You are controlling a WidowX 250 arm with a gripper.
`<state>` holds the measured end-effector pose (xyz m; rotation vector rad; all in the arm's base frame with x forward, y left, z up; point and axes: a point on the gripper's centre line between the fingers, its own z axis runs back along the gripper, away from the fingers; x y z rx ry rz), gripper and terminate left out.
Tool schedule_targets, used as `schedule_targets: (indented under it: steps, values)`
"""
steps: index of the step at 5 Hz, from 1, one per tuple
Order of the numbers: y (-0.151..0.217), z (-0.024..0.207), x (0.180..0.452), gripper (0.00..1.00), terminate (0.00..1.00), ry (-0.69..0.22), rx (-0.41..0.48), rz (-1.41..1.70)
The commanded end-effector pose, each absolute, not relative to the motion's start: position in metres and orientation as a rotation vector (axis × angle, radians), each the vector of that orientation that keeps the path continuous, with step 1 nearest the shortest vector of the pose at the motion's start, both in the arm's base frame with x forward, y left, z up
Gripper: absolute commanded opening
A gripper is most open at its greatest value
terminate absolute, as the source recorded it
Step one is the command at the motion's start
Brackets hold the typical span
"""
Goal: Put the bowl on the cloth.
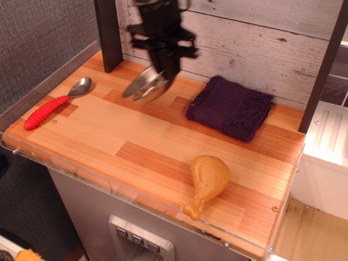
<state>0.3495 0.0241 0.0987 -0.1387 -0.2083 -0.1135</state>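
The gripper (165, 73) is holding the bowl (145, 85) tilted in the air above the back part of the counter (136, 147).

The black arm is hanging down from the top of the view, somewhat blurred; its fingers are pinching the bowl's raised rim, so the steel bowl is slanting with its low edge toward the left edge; the bowl is hovering to the left of the cloth (230, 107), apart from it; the purple cloth is lying flat near the back right corner; a red-handled spoon (54, 103) is lying near the left edge; a toy chicken drumstick (207, 183) is lying near the front edge, toward the right.
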Motion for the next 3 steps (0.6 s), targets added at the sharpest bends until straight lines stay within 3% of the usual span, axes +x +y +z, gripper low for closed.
schedule_targets:
  steps: [1, 3]
  values:
    - [-0.042, 0.113, 0.373, 0.0, 0.0, -0.285, -0.134, -0.231]
    - [-0.08, 0.084, 0.381, 0.0, 0.0, -0.229, -0.119, -0.288]
